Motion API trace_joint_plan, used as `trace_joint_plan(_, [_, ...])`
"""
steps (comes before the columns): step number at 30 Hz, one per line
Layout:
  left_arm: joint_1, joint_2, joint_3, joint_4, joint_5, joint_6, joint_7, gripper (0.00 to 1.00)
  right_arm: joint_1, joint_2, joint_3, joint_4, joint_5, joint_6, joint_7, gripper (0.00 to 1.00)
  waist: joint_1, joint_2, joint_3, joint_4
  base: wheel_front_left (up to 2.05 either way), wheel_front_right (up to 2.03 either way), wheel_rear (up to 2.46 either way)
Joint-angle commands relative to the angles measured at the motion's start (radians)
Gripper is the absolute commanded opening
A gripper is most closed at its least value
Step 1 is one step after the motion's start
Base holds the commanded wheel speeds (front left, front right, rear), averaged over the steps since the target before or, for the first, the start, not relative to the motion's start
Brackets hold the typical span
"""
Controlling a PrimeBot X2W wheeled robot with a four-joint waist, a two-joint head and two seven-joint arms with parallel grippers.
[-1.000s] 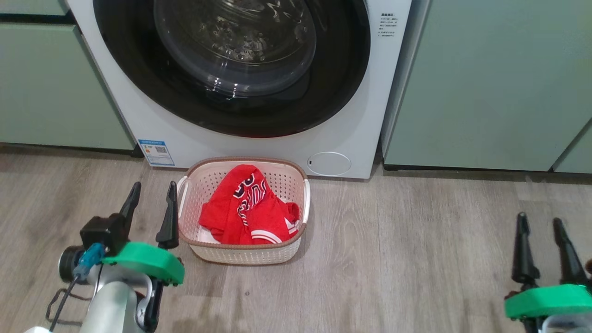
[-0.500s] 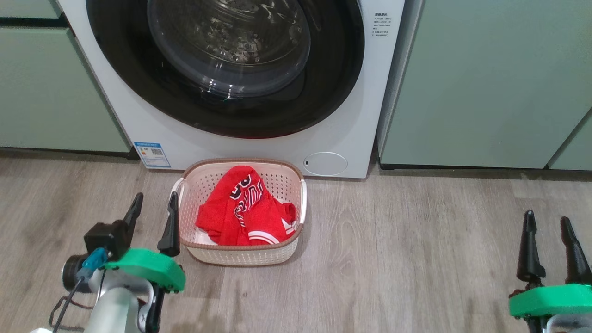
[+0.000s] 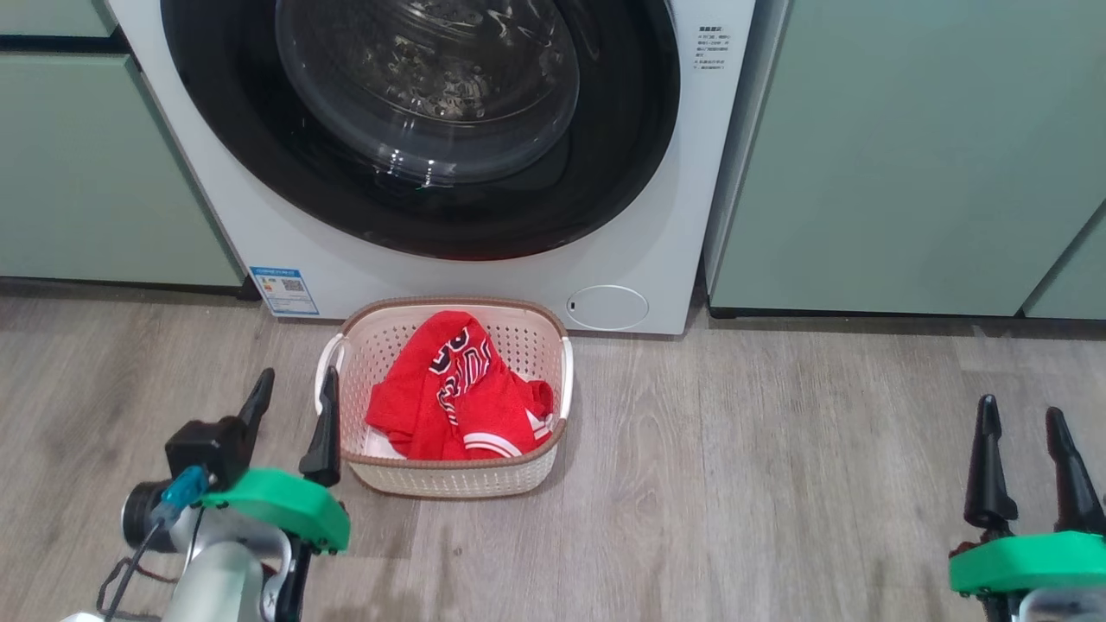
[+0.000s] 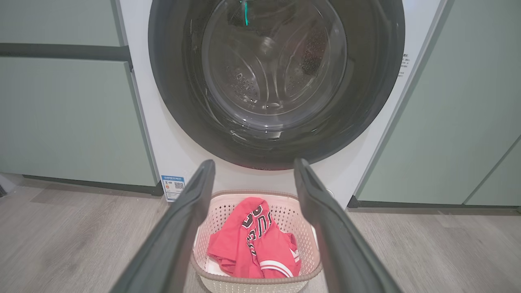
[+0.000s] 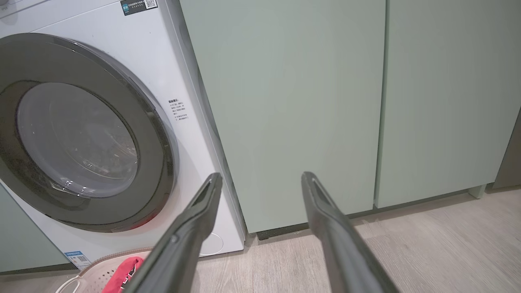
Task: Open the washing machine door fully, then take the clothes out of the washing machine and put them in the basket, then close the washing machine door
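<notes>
The washing machine (image 3: 657,216) stands ahead with its black-rimmed door (image 3: 415,112) lying shut against the front; the door (image 4: 268,77) and door (image 5: 81,134) look the same from both wrists. On the floor before it sits the cream basket (image 3: 449,471), holding the red clothes (image 3: 454,393), a jersey with dark lettering. My left gripper (image 3: 292,402) hovers open just left of the basket, nothing between its fingers. Far to the right my right gripper (image 3: 1022,419) is open and holds nothing. Through the left wrist view the basket (image 4: 309,252) and clothes (image 4: 252,240) lie between the fingers (image 4: 179,228).
Pale green cabinets (image 3: 907,155) flank the machine on both sides. A blue sticker (image 3: 283,289) and a round flap (image 3: 607,307) mark its lower front. Wood-look floor (image 3: 760,484) stretches between basket and right gripper.
The head camera shifted slightly, so the whole scene slid left. My left gripper has sunk a little lower in the view; the right one has hardly moved. Basket and clothes are unchanged.
</notes>
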Motion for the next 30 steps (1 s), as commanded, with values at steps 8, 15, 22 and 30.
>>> trace_joint_plan(8, [-0.050, 0.018, 0.018, -0.021, -0.014, -0.006, -0.007, 1.00, -0.021, 0.000, 0.034, -0.025, 0.001, -0.001, -0.006, 1.00, 0.0000, -0.0001, 0.003, -0.005, 0.00, 0.00, 0.00])
trace_joint_plan(15, [0.061, -0.020, -0.015, 0.077, -0.024, 0.001, 0.008, 0.00, 0.017, 0.007, 0.014, 0.093, 0.016, 0.000, 0.006, 0.00, 0.0000, -0.0001, 0.004, -0.005, 0.00, 0.00, 0.00])
trace_joint_plan(22, [0.062, -0.020, -0.009, 0.056, -0.115, 0.000, 0.033, 0.00, 0.009, 0.007, 0.015, 0.089, 0.100, 0.000, 0.030, 0.00, 0.0000, -0.0001, 0.006, -0.003, 0.00, 0.00, 0.00])
trace_joint_plan(30, [0.064, -0.021, -0.005, 0.033, -0.205, 0.000, 0.054, 0.00, 0.001, 0.008, 0.017, 0.084, 0.185, 0.000, 0.053, 0.00, 0.0000, -0.0001, 0.009, 0.000, 0.00, 0.00, 0.00])
